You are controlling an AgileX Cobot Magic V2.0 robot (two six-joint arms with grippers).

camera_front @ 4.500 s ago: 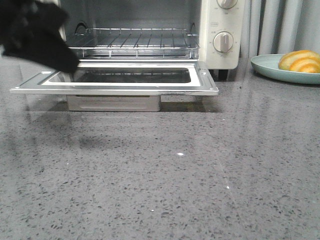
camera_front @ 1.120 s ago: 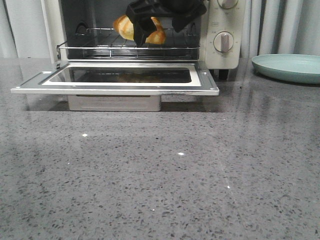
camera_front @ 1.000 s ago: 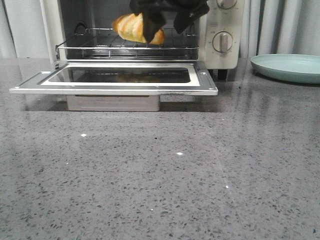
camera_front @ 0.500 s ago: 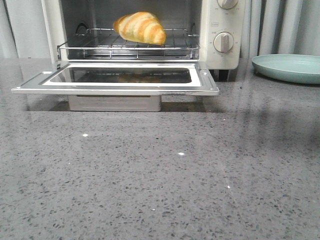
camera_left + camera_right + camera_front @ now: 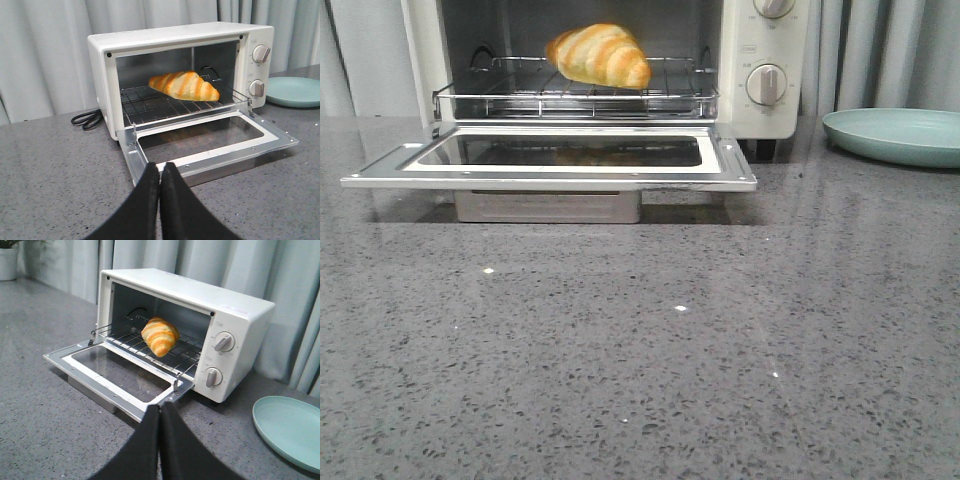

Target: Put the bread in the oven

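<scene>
The bread (image 5: 599,55), a golden striped croissant roll, lies on the wire rack (image 5: 575,95) inside the cream-white oven (image 5: 765,105). The oven's glass door (image 5: 550,160) hangs open and flat. The bread also shows in the left wrist view (image 5: 184,86) and the right wrist view (image 5: 159,336). My left gripper (image 5: 160,167) is shut and empty, back from the door's front edge. My right gripper (image 5: 160,407) is shut and empty, near the door's right corner. Neither gripper shows in the front view.
An empty pale green plate (image 5: 900,135) sits right of the oven; it also shows in the right wrist view (image 5: 287,432). A black cord (image 5: 86,119) lies left of the oven. Grey speckled countertop (image 5: 640,350) spreads in front. Curtains hang behind.
Earlier my right gripper held the bread over the rack. It let go and pulled out of the front view. The bread now rests on the rack; the plate is empty.
</scene>
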